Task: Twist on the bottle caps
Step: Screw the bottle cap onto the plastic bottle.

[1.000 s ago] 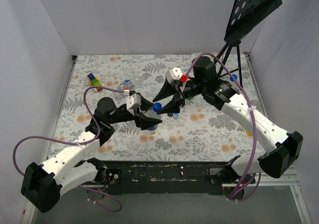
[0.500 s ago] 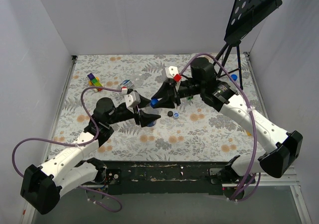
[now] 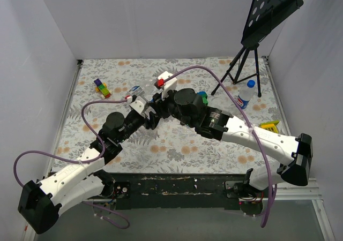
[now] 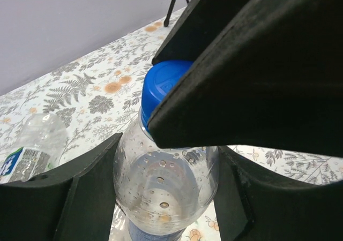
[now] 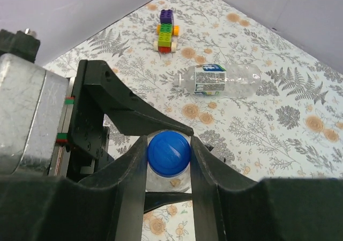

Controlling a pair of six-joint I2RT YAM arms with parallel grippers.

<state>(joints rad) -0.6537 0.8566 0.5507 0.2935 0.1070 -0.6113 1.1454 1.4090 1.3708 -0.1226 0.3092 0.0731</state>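
I have one bottle mid-capping, and the job as a whole looks partly done. Over by the far right of the floral-patterned tabletop [image 3: 214, 142], a second clear labelled bottle [image 3: 244, 95] stands upright with a blue cap on its neck. I'd count that one finished, though I can't judge how tight it is. A third clear bottle with a blue-and-white label [image 5: 222, 81] lies on its side beyond the arms, near a stack of multicoloured toy blocks [image 5: 167, 29]. It wears no cap. I can't pick out a fourth bottle in any view.

The left tool [image 4: 169, 144] is clamped on the small clear plastic water bottle [image 4: 161, 198], holding it upright by the shoulder with a finger on each side. The round blue plastic screw cap [image 5: 169, 155] sits on that bottle's neck. The right tool [image 5: 169, 142] has it pinched between both fingers, coming from the side, fingers touching the cap's rim on either side.

My read is that the cap is seated but not yet confirmed screwed home. Turning it down is what's left here, then the lying bottle.
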